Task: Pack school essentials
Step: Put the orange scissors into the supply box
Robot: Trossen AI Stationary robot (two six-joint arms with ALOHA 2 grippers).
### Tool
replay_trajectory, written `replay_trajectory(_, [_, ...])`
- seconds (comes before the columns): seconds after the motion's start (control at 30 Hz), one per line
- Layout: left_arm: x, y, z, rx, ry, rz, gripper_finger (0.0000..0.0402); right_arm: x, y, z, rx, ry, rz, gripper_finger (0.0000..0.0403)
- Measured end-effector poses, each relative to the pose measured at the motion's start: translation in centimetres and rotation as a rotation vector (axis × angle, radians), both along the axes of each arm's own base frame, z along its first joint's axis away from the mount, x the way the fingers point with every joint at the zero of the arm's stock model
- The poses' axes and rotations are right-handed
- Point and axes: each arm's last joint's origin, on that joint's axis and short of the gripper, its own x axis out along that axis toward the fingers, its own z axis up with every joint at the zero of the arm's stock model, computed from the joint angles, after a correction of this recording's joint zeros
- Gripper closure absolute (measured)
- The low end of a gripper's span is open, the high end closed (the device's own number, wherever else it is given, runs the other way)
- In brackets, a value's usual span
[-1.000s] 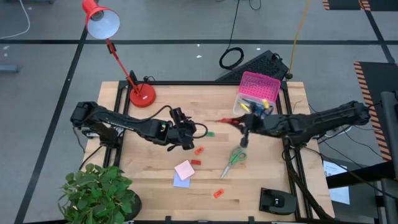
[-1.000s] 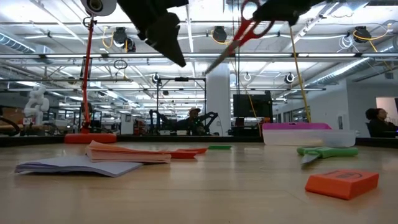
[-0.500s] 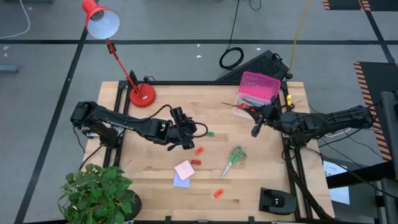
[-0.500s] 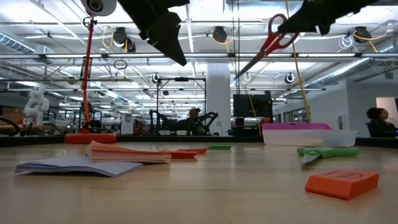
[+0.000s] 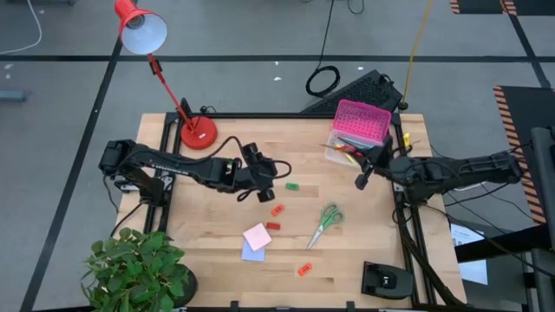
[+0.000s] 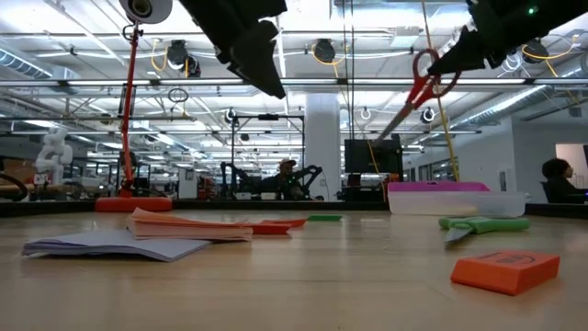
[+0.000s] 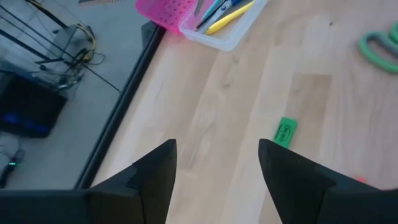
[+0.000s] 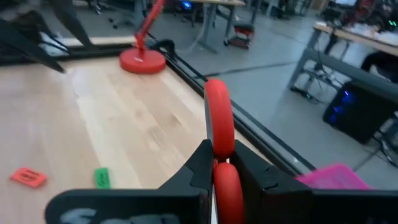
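From above, the right claw (image 5: 362, 180) holds the red scissors (image 5: 354, 154) over the clear box (image 5: 350, 147) at the counter's (image 5: 217, 225) far right; judging by this, lowering them in comes next. The right wrist view shows it clamped on the handles. The left claw (image 7: 214, 163) hovers agape, empty.

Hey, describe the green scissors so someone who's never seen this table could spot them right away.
Start at the clear box with the pink lid at the table's far right corner. Come toward the near edge: the green scissors lie flat on the wood, alone. The only other scissors, red-handled, are held in the air by the right pincer.
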Motion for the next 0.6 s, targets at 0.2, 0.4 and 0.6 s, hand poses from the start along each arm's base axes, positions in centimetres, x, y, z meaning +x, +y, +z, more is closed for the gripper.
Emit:
replay_trajectory(0.2, [0.1, 0.3, 0.1, -0.009, -0.012, -0.004, 0.0172, -0.6, -0.9, -0.8, 0.055, 0.044, -0.094, 0.0379])
replay_trajectory(0.4, [0.4, 0.3, 0.3, 0.014, -0.025, -0.03, 0.0172, -1.0, -1.3, -2.6, 0.105, 0.037, -0.147, 0.0379])
replay_trajectory(0.6, [0.5, 0.2, 0.4, 0.054, -0.009, -0.069, 0.0172, -2.0, -1.6, -4.0, 0.148, -0.022, -0.19, 0.0379])
